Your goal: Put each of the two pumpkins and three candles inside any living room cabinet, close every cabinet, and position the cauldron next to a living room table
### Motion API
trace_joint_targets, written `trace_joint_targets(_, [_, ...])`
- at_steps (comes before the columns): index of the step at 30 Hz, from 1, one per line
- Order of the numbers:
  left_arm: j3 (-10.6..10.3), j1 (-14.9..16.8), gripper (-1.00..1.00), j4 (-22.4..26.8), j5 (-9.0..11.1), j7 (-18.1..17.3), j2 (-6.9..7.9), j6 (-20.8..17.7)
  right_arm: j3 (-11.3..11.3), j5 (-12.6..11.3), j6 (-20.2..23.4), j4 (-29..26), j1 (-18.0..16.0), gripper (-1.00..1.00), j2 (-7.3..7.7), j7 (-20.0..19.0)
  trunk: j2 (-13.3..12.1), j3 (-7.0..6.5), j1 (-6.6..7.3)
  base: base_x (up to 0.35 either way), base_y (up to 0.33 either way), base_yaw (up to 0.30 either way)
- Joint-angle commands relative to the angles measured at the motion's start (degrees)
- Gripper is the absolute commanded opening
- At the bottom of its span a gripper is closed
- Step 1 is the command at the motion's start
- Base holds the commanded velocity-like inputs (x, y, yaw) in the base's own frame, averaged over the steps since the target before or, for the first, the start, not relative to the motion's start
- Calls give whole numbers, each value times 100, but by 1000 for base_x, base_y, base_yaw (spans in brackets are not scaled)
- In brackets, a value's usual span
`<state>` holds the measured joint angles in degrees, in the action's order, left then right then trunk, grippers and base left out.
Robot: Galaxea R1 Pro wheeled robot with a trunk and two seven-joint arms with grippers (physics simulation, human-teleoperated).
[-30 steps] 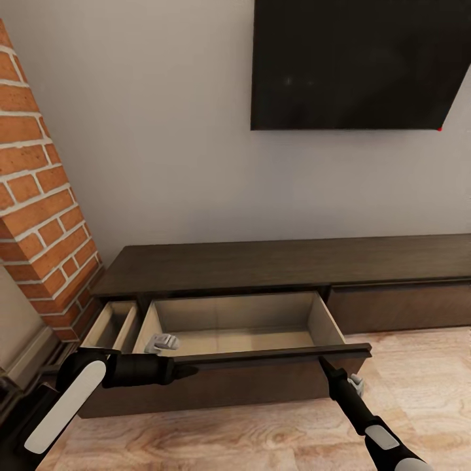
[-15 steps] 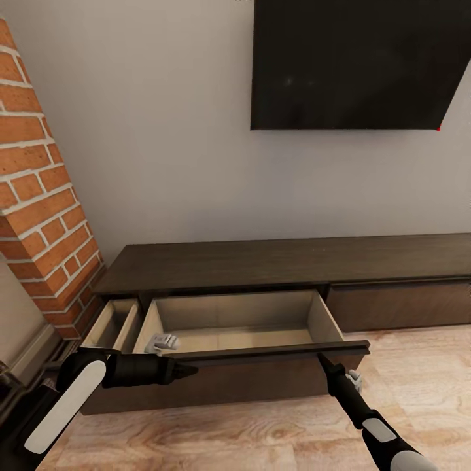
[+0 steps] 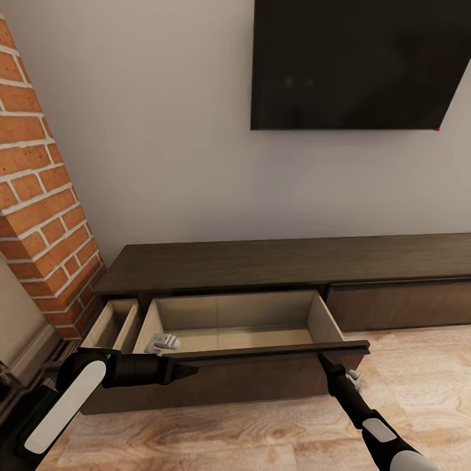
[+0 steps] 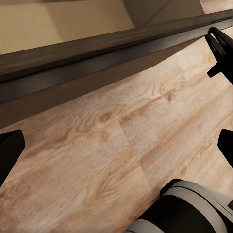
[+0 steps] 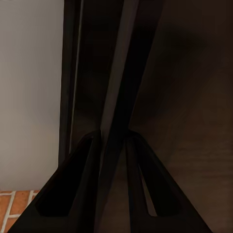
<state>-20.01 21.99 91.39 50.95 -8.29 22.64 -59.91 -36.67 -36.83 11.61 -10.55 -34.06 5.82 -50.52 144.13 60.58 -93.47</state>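
Looking down from the head, I see the cabinet (image 3: 281,265) against the wall with its wide drawer (image 3: 242,327) pulled out and bare. My right gripper (image 3: 325,361) sits at the drawer front's right end; my left gripper (image 3: 190,370) points along its left part. The left wrist shows its fingers (image 4: 8,150) spread, released, over the floor (image 4: 121,160). The right wrist shows its fingers (image 5: 80,189) clenched on the front's top edge. I judge the drawer stiff and smooth-sliding; that edge is the only hold. Against a second ago, the front sits slightly further in.
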Motion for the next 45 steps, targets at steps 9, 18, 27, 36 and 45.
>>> trace_joint_targets(9, [-3,7,100,1,-59,-59,3,-9,257,-43,105,21,127,-100,-2,-276,3,6,2,0,0,0])
trace_joint_targets(18, [-3,7,100,1,-59,-59,3,-9,257,-44,105,44,126,100,6,-267,3,6,2,0,0,0])
trace_joint_targets(27, [-3,7,100,1,-59,-59,3,-9,257,-44,105,44,126,100,7,-266,3,6,2,-23,0,0])
trace_joint_targets(36, [-3,7,100,1,-59,-59,3,-9,257,-44,105,44,125,100,7,-265,3,6,2,-72,0,0])
trace_joint_targets(45, [-3,3,100,0,-59,-55,3,-9,257,-44,105,44,124,100,5,-259,3,6,2,-65,0,0])
